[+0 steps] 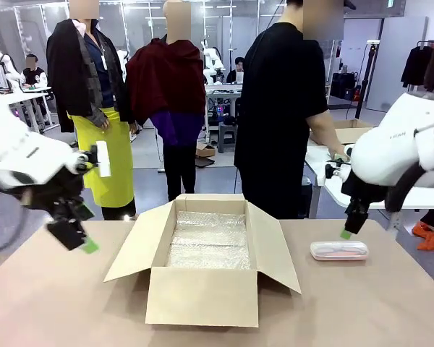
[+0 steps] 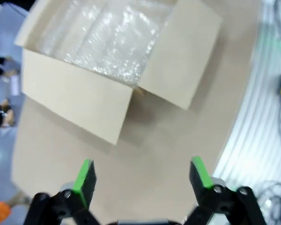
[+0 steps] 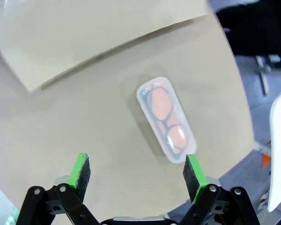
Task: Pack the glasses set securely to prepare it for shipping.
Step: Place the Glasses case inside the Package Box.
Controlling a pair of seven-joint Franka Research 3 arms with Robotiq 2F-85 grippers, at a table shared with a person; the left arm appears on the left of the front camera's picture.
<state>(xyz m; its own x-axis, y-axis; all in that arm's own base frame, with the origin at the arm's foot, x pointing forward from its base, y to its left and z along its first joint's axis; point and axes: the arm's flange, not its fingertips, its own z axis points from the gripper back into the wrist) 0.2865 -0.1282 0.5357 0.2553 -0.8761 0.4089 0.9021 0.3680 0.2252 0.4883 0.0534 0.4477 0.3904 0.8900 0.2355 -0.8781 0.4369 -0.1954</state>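
Note:
A pale pink glasses case [image 1: 339, 250] with a translucent top lies flat on the table to the right of the open cardboard box [image 1: 202, 297]. In the right wrist view the case [image 3: 166, 119] shows glasses with clear lenses inside. My right gripper [image 3: 138, 174] hovers open above the table, the case just ahead of its right finger; in the front view it [image 1: 346, 233] hangs just above the case. My left gripper [image 1: 87, 247] is open in the air left of the box, and the left wrist view shows nothing between the fingers of the left gripper [image 2: 143, 176].
Bubble wrap [image 1: 208, 240] lines the bottom of the box, whose flaps [image 1: 277, 246] spread outward. A person in black [image 1: 282, 108] stands at the far side behind the box. A second table with a cardboard box [image 1: 351, 133] is at the back right.

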